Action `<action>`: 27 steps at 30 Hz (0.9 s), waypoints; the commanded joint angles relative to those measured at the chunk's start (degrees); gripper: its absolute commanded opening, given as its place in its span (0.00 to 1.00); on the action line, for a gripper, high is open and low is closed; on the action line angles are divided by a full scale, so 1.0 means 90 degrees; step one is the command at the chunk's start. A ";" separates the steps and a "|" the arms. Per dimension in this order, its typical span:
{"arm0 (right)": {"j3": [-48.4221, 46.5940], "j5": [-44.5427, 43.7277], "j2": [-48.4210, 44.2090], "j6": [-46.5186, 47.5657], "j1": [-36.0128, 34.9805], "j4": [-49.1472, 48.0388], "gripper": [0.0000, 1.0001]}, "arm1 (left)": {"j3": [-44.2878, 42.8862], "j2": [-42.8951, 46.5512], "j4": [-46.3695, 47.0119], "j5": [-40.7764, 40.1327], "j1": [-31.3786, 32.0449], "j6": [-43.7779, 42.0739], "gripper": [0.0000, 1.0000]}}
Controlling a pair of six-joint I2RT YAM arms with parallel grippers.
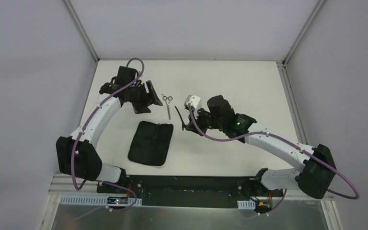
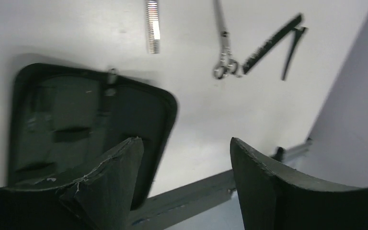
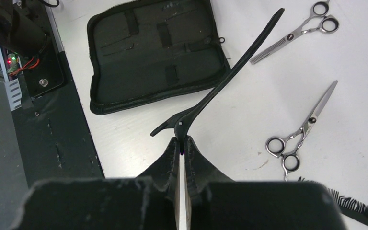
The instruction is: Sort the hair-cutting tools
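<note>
My right gripper (image 3: 181,141) is shut on the end of a thin dark clip (image 3: 220,86), whose tip points past the corner of the open black case (image 3: 158,52). In the top view this gripper (image 1: 188,125) sits just right of the case (image 1: 151,142). Silver thinning scissors (image 3: 297,33) and plain silver scissors (image 3: 299,132) lie on the table beyond it. A black comb's teeth (image 3: 354,203) show at the bottom right edge. My left gripper (image 1: 146,98) is open and empty, beyond the case and left of the silver scissors (image 1: 167,100). In the left wrist view its fingers (image 2: 120,167) stand wide apart.
The left wrist view shows the case (image 2: 76,124), silver scissors (image 2: 224,48) and two slim black pieces in a V (image 2: 273,40). A dark metal rail (image 1: 182,184) runs along the table's near edge. Walls close in the table's left, right and far sides.
</note>
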State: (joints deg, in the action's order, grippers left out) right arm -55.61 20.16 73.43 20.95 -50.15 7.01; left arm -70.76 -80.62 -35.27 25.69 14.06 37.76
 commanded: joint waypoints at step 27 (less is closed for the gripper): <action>-0.1079 -0.0127 0.1131 -0.1031 -0.1427 0.0760 0.00 | 0.1126 -0.1740 -0.1319 -0.2788 -0.0791 -0.1308 0.55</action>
State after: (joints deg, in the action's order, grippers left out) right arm -60.40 18.87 79.09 14.83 -59.92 13.98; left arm -61.41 -95.26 -46.87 2.24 7.40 26.06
